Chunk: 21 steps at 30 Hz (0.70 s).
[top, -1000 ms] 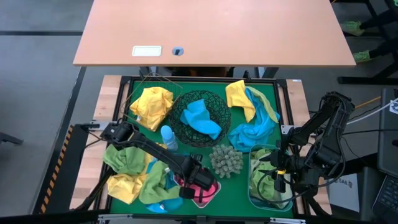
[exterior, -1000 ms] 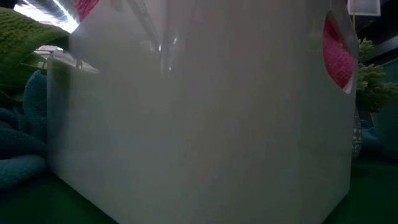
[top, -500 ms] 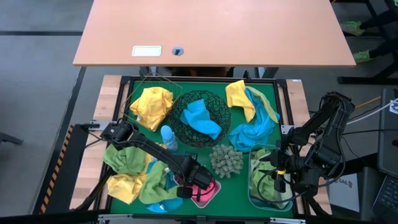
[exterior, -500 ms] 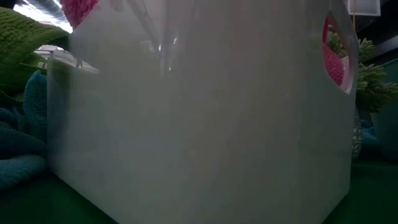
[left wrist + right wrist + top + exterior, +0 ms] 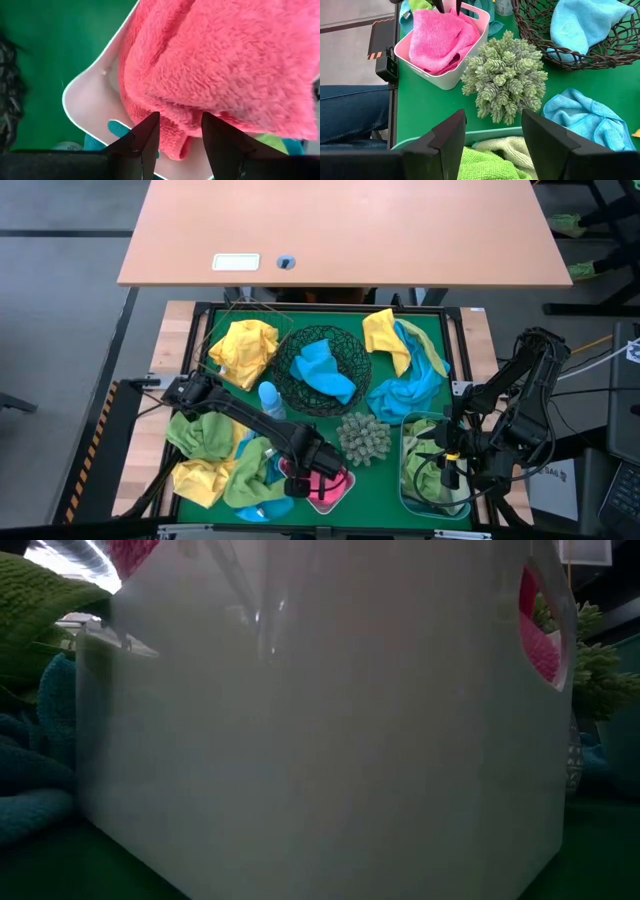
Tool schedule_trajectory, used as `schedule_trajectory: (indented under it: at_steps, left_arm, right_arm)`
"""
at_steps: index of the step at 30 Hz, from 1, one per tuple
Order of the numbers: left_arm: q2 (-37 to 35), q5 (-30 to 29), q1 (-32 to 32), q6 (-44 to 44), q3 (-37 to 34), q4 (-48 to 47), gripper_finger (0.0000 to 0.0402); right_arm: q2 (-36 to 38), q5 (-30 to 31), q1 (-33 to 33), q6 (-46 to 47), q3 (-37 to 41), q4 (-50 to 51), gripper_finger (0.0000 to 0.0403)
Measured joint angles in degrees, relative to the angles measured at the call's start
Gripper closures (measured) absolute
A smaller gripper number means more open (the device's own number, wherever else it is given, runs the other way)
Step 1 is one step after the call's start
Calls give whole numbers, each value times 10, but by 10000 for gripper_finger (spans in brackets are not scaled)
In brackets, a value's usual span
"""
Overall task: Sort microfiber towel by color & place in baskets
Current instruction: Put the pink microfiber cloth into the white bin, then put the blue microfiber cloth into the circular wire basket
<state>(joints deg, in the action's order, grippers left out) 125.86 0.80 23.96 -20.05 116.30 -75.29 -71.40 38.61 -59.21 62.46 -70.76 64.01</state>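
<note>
A pink towel (image 5: 323,484) (image 5: 225,60) lies bunched in the white tub (image 5: 435,75) near the table's front edge. My left gripper (image 5: 180,117) (image 5: 303,470) points down with open fingers just over the towel's edge, nothing between them. My right gripper (image 5: 492,120) (image 5: 447,465) hangs open over the translucent blue tub (image 5: 412,492), which holds lime green towels (image 5: 485,167). A blue towel (image 5: 322,370) rests in the black mesh bowl (image 5: 290,385). A yellow towel (image 5: 243,350) sits at the far left.
A spiky grey-green ball (image 5: 363,438) stands between the two tubs, a small blue bottle (image 5: 270,402) left of the bowl. Yellow and blue towels (image 5: 405,375) lie at the far right. Green, yellow and blue towels (image 5: 215,465) are heaped at the near left. The tub's wall (image 5: 320,740) fills the low view.
My left gripper has opened, let go of the pink towel and risen a little above it. The towel has stayed in the white tub, settling slightly lower behind the tub's handle hole. My right arm has kept still.
</note>
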Motion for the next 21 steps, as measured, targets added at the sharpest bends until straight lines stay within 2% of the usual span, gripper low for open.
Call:
schedule_trajectory:
  at_steps: [3, 5, 10, 14, 21]
  left_arm:
    - [0, -2, 3, 2, 26, -32, 263]
    - [0, -9, 6, 12, 40, -44, 263]
    - [0, -75, 20, 56, 82, -95, 263]
    - [-12, -111, 28, 71, 110, -113, 263]
    - [-82, -199, 37, 71, 115, -111, 263]
  right_arm:
    - [0, 8, 0, 0, 0, 0, 207]
    - [0, 34, 0, 0, 0, 0, 207]
    - [0, 89, 9, 0, -1, 0, 207]
    - [0, 68, 62, -6, -9, 1, 207]
    - [3, -16, 222, -169, -12, 13, 207]
